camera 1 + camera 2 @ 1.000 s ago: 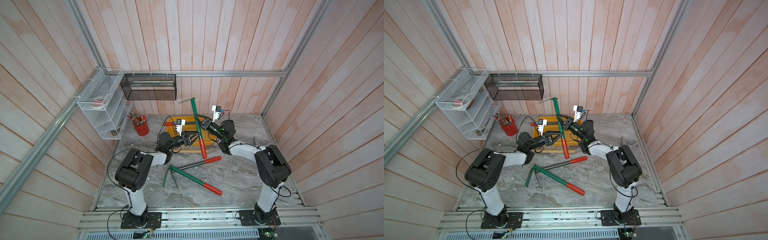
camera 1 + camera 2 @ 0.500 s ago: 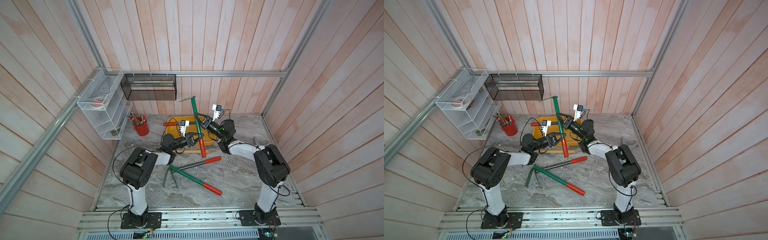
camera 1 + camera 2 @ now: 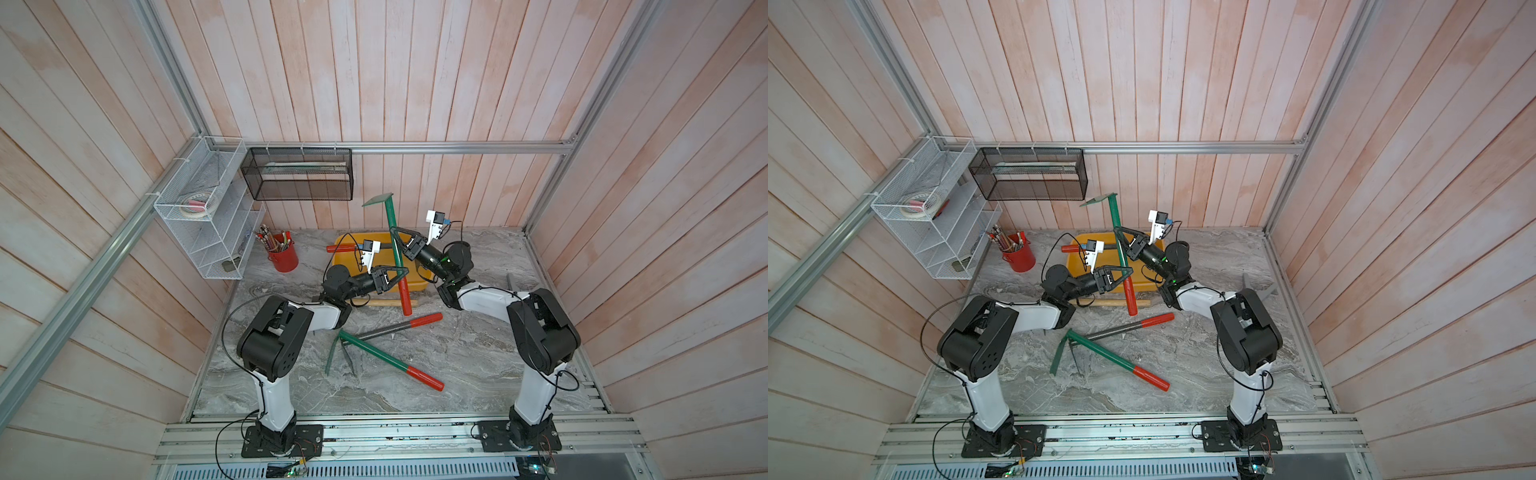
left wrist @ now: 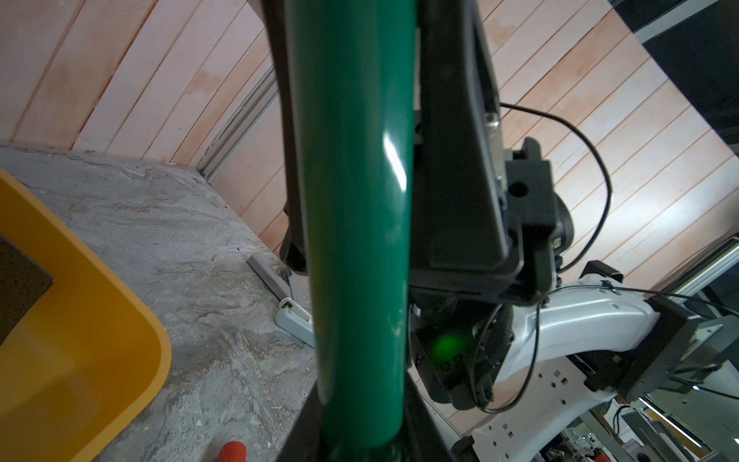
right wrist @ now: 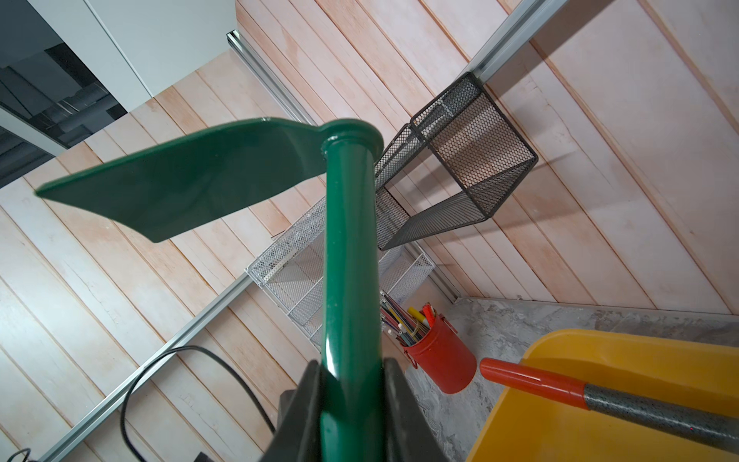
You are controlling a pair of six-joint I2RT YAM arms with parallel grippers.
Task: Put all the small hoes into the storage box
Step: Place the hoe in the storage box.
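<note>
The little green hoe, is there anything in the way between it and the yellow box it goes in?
Yes. A red-handled tool lies across the storage box, handle poking over the rim. The small hoe, held by the left gripper and right gripper, would probably have to go in beside or over it.

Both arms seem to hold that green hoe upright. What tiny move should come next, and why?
Probably open the right fingers. Left fingers grip the hoe low by its red end, right ones higher, so it stands nearly upright by the yellow box; freed, the left arm could tip it in.
</note>
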